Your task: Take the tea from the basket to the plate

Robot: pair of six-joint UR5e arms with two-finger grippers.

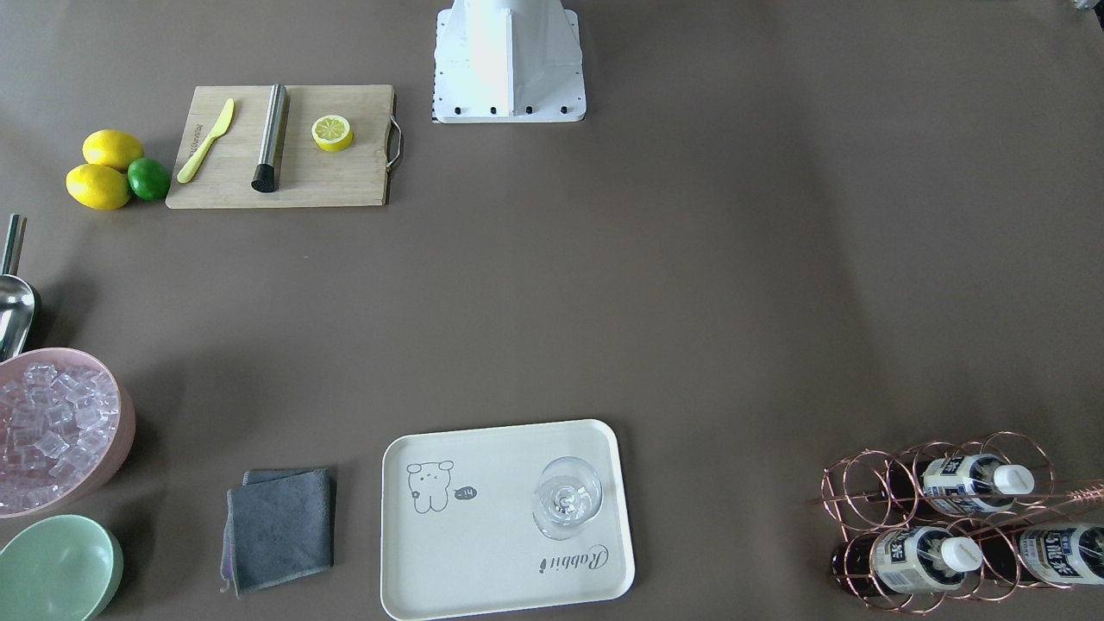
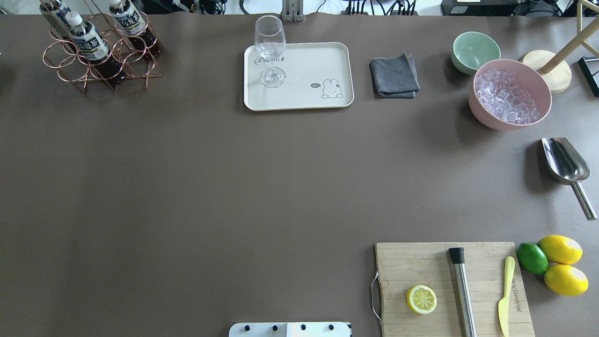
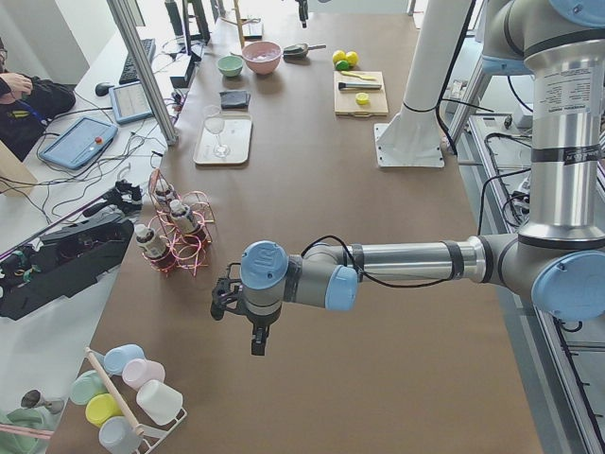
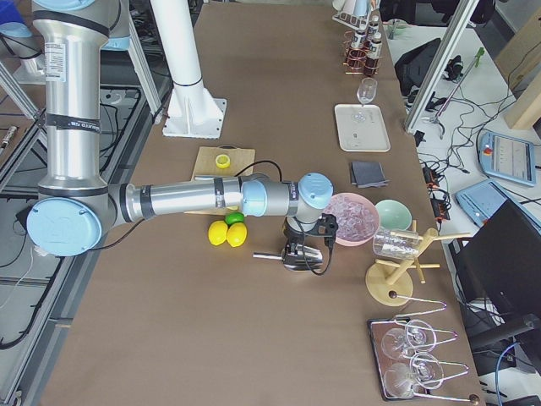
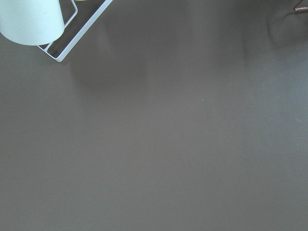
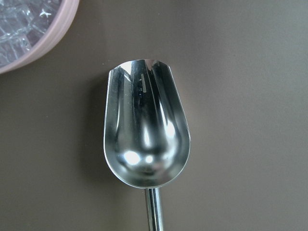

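Toward 11 o'clock on the brown table (image 2: 187, 187) in the overhead view, three bottles of tea (image 2: 88, 41) stand white caps up in the ring cells of the copper wire basket (image 2: 105, 70). Well apart at the basket's 3 o'clock, the cream plate (image 2: 304, 65) lies at the table's 12 o'clock edge. A clear wine glass (image 2: 270, 51) stands upright on the plate's 9 o'clock end.

A folded grey cloth (image 2: 394, 75) sits at the plate's 3 o'clock. Beyond it are a pale green bowl (image 2: 475, 49) and a pink bowl (image 2: 482, 117) of ice cubes. A steel scoop (image 2: 564, 161) lies at the table's 3 o'clock. At 5 o'clock a wooden cutting board (image 2: 412, 262) carries a lemon half (image 2: 421, 299), a steel rod (image 2: 462, 290) and a yellow knife (image 2: 504, 295). Two lemons (image 2: 560, 249) and a lime (image 2: 532, 258) rest off its 3 o'clock edge.

The left gripper (image 3: 223, 301), seen only from the table's end, hovers over bare tabletop near the basket, at its 5 o'clock in that view, touching nothing. Whether its fingers are apart or together cannot be told. Its wrist camera shows brown surface, with a pale mug (image 5: 31, 19) on a white wire rack (image 5: 82, 32) at 11 o'clock.

The right gripper (image 4: 303, 252), likewise seen only from the side, hangs above the scoop, just beside the pink bowl, and its fingers' state cannot be told.
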